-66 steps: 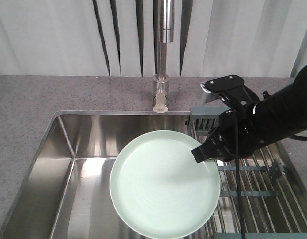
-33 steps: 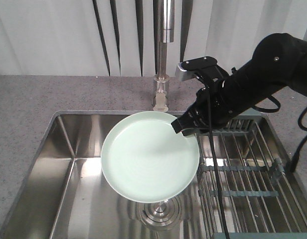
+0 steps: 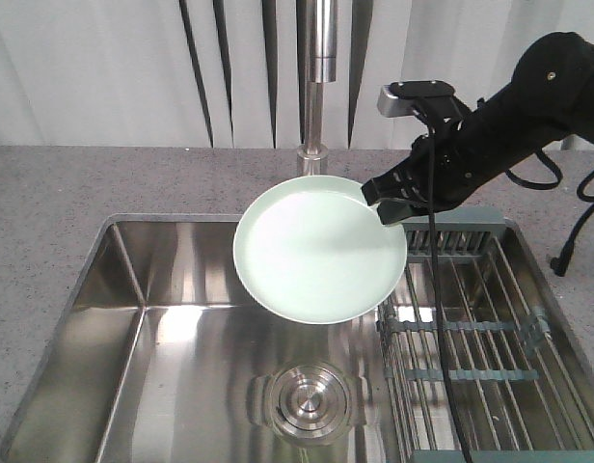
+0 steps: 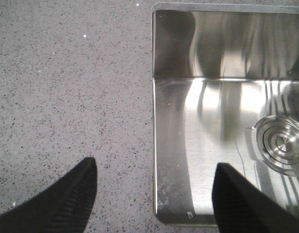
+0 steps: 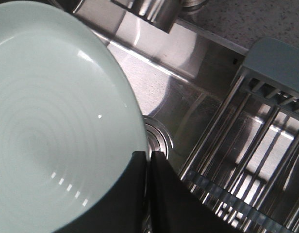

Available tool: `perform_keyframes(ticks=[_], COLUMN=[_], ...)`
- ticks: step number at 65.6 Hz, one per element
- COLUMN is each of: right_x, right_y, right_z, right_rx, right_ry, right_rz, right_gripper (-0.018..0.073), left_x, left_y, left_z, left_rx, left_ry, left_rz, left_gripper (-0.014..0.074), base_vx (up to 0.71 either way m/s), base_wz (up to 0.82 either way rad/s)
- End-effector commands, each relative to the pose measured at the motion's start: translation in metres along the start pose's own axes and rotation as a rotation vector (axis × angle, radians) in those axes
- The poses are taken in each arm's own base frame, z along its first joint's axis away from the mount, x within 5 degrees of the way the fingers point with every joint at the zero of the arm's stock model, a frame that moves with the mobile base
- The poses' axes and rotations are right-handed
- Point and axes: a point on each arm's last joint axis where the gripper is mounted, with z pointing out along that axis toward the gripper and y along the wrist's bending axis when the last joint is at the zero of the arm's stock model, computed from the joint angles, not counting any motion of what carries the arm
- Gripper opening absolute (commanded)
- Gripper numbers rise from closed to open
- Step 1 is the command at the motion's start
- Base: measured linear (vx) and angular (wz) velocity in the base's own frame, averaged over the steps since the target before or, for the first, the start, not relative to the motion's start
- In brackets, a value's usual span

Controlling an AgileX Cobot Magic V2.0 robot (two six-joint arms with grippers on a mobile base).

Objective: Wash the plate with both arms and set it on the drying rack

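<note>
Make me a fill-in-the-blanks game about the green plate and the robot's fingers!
1. The plate is pale ____.
2. The right fingers hold it by the rim over the steel ____.
3. The left fingers are wide ____, holding nothing.
Missing words: green; sink; open.

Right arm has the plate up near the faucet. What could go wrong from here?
1. The right fingers pinch only the rim of the plate. Glossy and hanging over the sink, it may pivot or slip out.
2. Its upper edge looks close to the faucet, so moving it back could knock it.
3. The left fingers are open over the sink's edge, away from the plate, giving no support.
</note>
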Motion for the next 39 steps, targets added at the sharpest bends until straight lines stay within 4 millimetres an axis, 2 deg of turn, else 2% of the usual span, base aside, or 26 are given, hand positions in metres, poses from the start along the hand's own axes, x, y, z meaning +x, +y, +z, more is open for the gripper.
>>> perform_keyframes(ticks=[1,10,16,39], right_x=[-0.002,0.023,0.037,0.079], right_y=[0.001,-0.007,-0.005,0.023], right_z=[-0.03,-0.034,-0.036,-0.039], right_rx=[0.007,0.035,0.043,0.014], right_ry=[-0.119,-0.128,-0.128,-0.124], right_rz=[0.01,0.044,0.052,0.049], right_gripper=[-0.0001,-0.0001,-0.0001,-0.0001], left_x=[-0.011,-0.011,-0.011,-0.011], left_y=[-0.001,-0.001,-0.001,-0.001], left_z=[-0.005,-0.005,-0.005,-0.005], left_rx=[0.008,0.008,0.008,0.008], left_ry=[-0.08,-0.08,-0.08,-0.08], left_rz=[-0.01,-0.01,-0.01,-0.01], left_gripper=[0.0468,0.0468,0.0468,0.0468], base_vx=[0.0,0.0,0.0,0.0], base_wz=[0.0,0.0,0.0,0.0])
